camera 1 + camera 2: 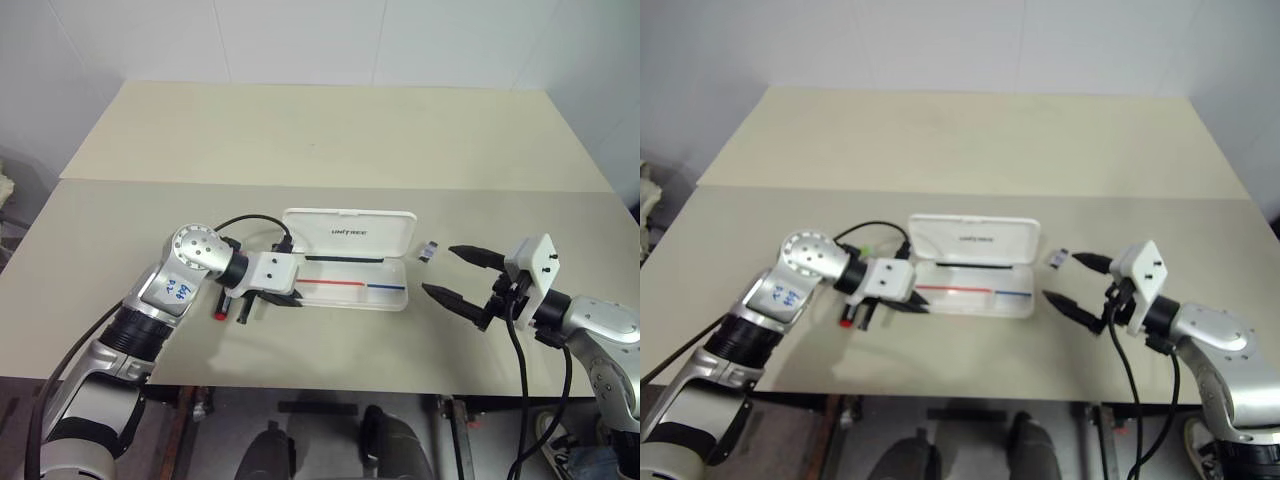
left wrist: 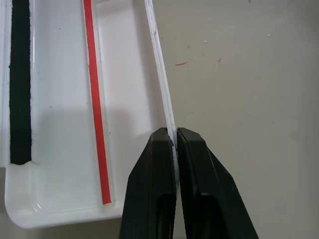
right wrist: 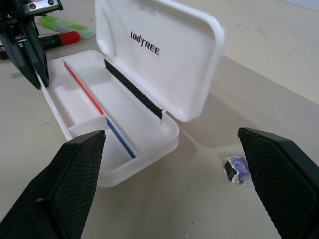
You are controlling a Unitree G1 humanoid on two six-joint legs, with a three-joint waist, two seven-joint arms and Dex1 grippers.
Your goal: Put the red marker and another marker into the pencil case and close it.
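- Beige surface [image 1: 330, 140] is seen filling the middle of the head views, with pale walls behind it at the top.
- The left gripper [image 1: 285, 297] is reached in from the lower left, angled downward; in its wrist view its fingers [image 2: 154, 199] are seen pinched on the thin front wall of the pencil case [image 1: 350, 270].
- The right gripper [image 1: 458, 272] is held nearly level at the right, pointed toward the case, with its fingers [image 3: 75, 179] spread wide and nothing between them.
- One case is counted at centre frame, lid raised; one thin red stripe [image 2: 97, 114], one blue stripe [image 3: 119, 139] and one black strip [image 2: 20, 79] are seen inside.
- One red marker [image 3: 57, 40] and one green highlighter [image 3: 67, 26] lie on the surface beyond the case's left end, just beside each other.
- The red marker is largely hidden by the left gripper in the head views.
- A small dark object [image 3: 237, 169] right of the case cannot be identified.
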